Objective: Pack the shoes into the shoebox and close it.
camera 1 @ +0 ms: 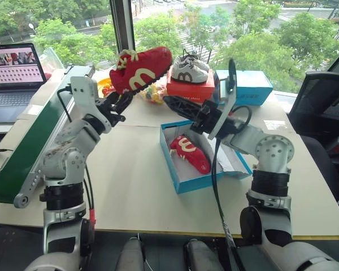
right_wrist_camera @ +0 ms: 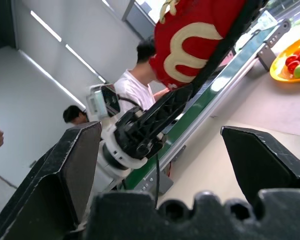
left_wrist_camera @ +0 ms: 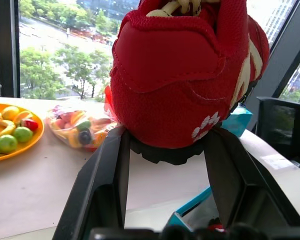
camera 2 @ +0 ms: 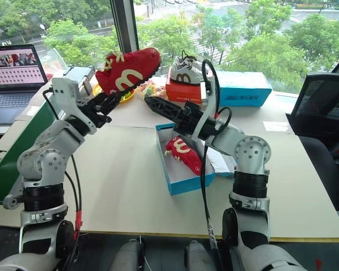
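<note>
The shoebox (camera 1: 183, 179) is lying open mid-table holding one red shoe (camera 1: 190, 152) before tree-filled windows, while the left gripper (left_wrist_camera: 165, 150) is pinching the other shoe (left_wrist_camera: 185, 75), and the right gripper (right_wrist_camera: 160, 150) is gaping wide.

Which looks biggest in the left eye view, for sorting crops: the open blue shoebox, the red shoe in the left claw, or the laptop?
Largest to smallest, as they appear:
1. The open blue shoebox.
2. The laptop; it is cut off by the frame edge.
3. The red shoe in the left claw.
</note>
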